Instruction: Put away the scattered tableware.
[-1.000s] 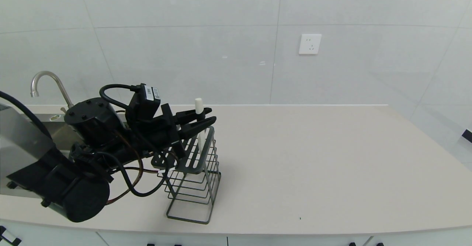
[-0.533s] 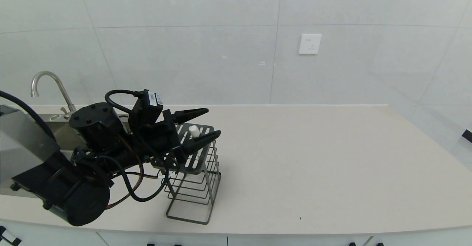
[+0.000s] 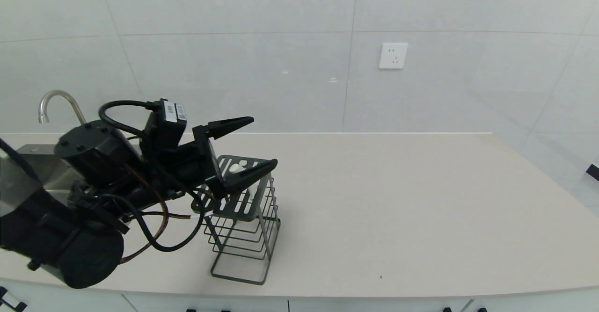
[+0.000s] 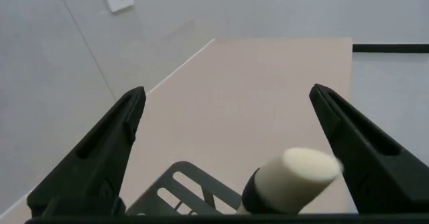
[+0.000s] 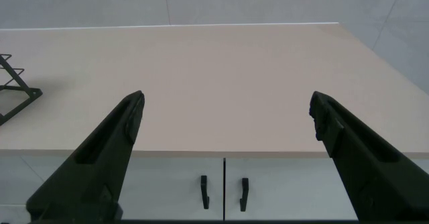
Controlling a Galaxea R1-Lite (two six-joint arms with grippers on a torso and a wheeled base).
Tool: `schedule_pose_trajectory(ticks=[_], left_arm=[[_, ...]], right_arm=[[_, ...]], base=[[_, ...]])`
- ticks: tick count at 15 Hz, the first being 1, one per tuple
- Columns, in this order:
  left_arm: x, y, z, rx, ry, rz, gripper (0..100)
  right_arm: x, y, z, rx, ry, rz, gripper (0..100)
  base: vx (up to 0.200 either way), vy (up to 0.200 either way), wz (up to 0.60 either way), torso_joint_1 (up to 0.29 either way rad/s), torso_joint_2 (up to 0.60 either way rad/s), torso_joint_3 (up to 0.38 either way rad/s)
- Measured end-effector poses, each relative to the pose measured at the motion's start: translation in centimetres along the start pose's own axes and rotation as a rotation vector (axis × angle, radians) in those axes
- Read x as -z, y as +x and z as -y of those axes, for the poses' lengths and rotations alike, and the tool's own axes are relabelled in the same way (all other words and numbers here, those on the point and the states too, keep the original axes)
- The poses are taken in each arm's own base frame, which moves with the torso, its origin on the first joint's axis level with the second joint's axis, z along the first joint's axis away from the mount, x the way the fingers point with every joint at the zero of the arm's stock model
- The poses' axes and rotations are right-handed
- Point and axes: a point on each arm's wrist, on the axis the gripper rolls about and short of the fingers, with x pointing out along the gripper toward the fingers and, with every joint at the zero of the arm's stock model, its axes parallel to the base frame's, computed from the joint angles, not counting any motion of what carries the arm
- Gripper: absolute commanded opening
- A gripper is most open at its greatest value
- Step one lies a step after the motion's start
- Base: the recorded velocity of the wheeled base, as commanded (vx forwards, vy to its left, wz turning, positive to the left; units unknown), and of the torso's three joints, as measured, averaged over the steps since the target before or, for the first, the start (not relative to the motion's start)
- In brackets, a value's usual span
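Spreading across the scene, a beige countertop (image 3: 398,199) is seen, on which a dark wire rack (image 3: 243,242) is stood near the front edge, toward the left. Above the rack's slotted top, the left gripper (image 3: 264,141) is held with its jaws spread wide and nothing between them. The right gripper (image 5: 226,98) is likewise opened wide, with nothing held. A white utensil handle (image 3: 236,167) is lodged in the rack, poking up through the top just beneath the left gripper.

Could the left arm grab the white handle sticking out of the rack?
Probably yes: the left gripper hangs open right by the white handle in the rack, with nothing between them.
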Motion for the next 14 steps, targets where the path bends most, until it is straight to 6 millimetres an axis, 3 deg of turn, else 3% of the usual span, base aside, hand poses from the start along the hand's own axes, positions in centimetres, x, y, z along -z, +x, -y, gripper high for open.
schedule_pose_trajectory(ticks=[3,6,10,14], left_arm=[[-5.1,-2.4,1.8,-0.018,0.091,0.089,100],[-8.4,-6.7,5.4,-0.078,0.129,0.122,100],[-9.7,-14.2,11.0,-0.260,0.178,0.113,100],[-10.0,-18.7,17.0,-0.380,0.268,0.108,100]], right_arm=[[0.0,0.0,0.0,0.001,0.000,0.000,100],[0.0,0.0,0.0,0.001,0.000,0.000,100],[0.0,0.0,0.0,0.000,0.000,0.000,100],[0.0,0.0,0.0,0.000,0.000,0.000,100]], base=[[0.000,0.000,0.00,0.000,0.00,0.000],[0.000,0.000,0.00,0.000,0.00,0.000],[0.000,0.000,0.00,0.000,0.00,0.000],[0.000,0.000,0.00,0.000,0.00,0.000]])
